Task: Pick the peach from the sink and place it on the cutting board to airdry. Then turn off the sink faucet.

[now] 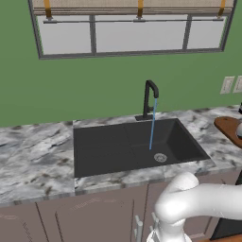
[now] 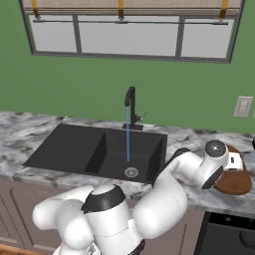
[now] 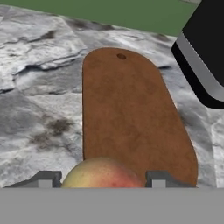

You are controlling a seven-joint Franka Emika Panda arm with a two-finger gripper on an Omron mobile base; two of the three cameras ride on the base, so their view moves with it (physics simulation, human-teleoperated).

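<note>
The peach [image 3: 100, 173], orange-red with a yellowish side, sits between my fingertips [image 3: 43, 179]; my gripper [image 3: 100, 180] is shut on it. The fruit hangs over the near end of the reddish-brown cutting board [image 3: 131, 113], which lies on the marble right of the sink. From the right base view my hand [image 2: 234, 162] hovers above the cutting board [image 2: 233, 183]. The black sink [image 1: 108, 151] holds only its grey drain [image 1: 160, 157]. The sink faucet [image 1: 150, 98] pours a thin blue stream into the basin; the faucet [image 2: 130, 105] and sink [image 2: 74, 147] also appear from the right.
A black boxy object with a grey band [image 3: 203, 57] stands just past the board's far right side. Marble counter [image 1: 33, 156] stretches left of the sink. A dark stove [image 2: 229, 234] sits below the board. Wall outlets [image 1: 227, 85] hang above the counter's right end.
</note>
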